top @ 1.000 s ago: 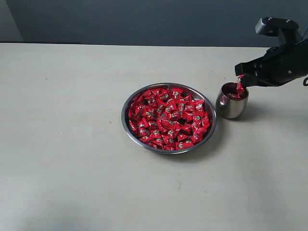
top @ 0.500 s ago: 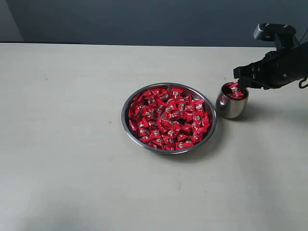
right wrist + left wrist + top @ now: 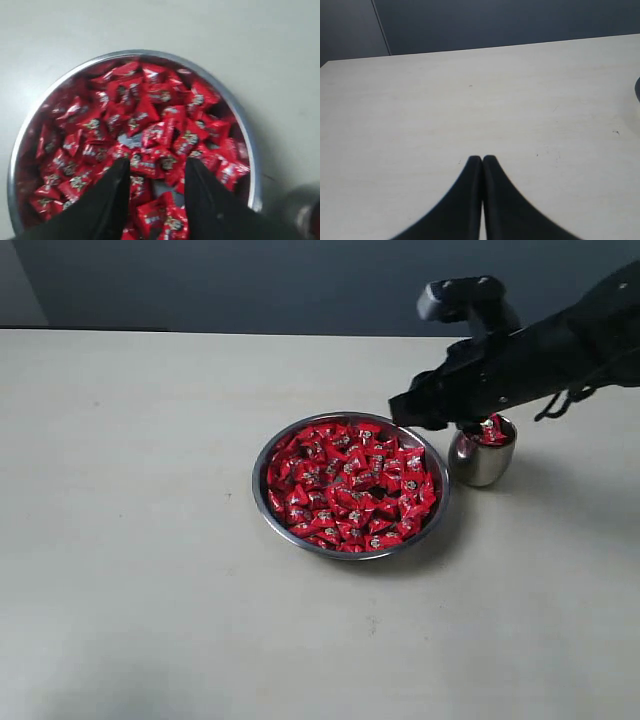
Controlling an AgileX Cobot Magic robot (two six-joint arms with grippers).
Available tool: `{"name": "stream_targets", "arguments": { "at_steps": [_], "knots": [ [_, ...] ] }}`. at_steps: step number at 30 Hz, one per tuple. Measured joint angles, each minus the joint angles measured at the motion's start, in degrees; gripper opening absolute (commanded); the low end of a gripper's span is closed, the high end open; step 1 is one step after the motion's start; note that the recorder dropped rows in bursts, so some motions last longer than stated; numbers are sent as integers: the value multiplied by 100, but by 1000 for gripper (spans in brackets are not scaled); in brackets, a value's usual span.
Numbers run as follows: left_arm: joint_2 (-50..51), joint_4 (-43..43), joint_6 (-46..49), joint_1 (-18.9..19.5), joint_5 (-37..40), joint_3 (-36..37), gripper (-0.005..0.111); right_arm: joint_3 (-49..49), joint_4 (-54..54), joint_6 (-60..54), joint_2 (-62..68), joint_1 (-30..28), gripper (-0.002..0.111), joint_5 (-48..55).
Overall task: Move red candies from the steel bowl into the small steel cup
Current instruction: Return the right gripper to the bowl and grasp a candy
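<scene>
Exterior and wrist views of a two-armed robot at a pale counter (image 3: 130,540). A wide, shallow steel bowl (image 3: 257,468) stands near the middle of the counter, filled across its whole width with red candies (image 3: 350,485), each shiny wrapper bearing a small pale mark. Just to the right of the bowl, close to its rim, a small steel cup (image 3: 478,465) stands upright; a few more red wrappers show at its mouth, partly hidden by the dark arm that passes above it. The right gripper (image 3: 405,412) reaches in from the right and hangs above the far right part of the bowl. In the right wrist view the right gripper (image 3: 157,167) is released: its two dark fingers (image 3: 112,200) stand apart, nothing is held between them, and the heaped candies (image 3: 150,125) and the bowl's rim (image 3: 250,150) are seen through the gap and beyond it. The left gripper (image 3: 482,159) appears only in the left wrist view, where it is clenched on nothing, its two fingertips pressed together over a bare stretch of counter (image 3: 470,100), with a dark wall beyond the far edge.
</scene>
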Motion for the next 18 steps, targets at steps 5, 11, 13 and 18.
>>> {"name": "stream_targets", "arguments": {
  "at_steps": [5,11,13,18],
  "knots": [
    [0,0,0,0,0,0,0,-369,-300,207,483,487,36,34],
    [0,0,0,0,0,0,0,-1066,-510,585,1239,654,36,65],
    [0,0,0,0,0,0,0,-1325,-590,733,1489,663,37,65],
    [0,0,0,0,0,0,0,-1939,-1170,1399,1998,663,53,73]
  ]
}}
